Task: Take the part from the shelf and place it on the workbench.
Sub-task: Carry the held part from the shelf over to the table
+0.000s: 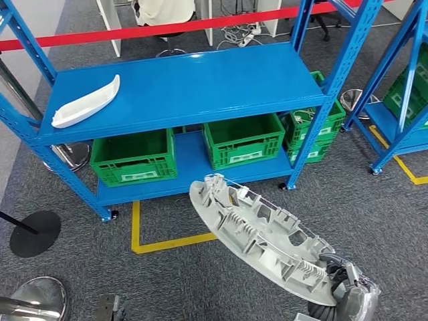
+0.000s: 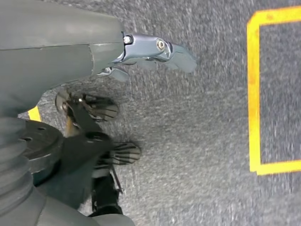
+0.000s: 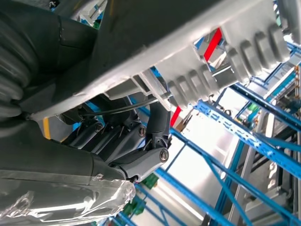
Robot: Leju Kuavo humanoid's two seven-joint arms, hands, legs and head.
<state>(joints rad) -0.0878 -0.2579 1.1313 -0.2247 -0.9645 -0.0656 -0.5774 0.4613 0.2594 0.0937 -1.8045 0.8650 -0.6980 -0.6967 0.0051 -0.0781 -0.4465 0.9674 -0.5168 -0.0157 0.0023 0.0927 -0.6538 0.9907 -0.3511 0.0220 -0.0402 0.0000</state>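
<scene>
Holding off the shelf: the long grey ribbed plastic part [image 1: 262,242] is in the air over the carpet, gripped at its near end by the right hand [image 1: 348,291], well apart from the blue steel shelf [image 1: 192,87]. Pick-up judged done; carrying to and placing on the workbench remain. Left hand [image 2: 117,108] hangs over the floor, fingers spread, holding nothing; a white curved part [image 1: 85,103] lies on the shelf top.

A long grey moulded part [image 1: 262,234], ribbed and pocketed on its upturned inner face, juts out tilted above the carpet in front of the blue shelf [image 1: 202,87], gripped at its near end. A second, white curved part [image 1: 87,102] lies at the shelf's top-level left end, at a slant to the front edge.
</scene>
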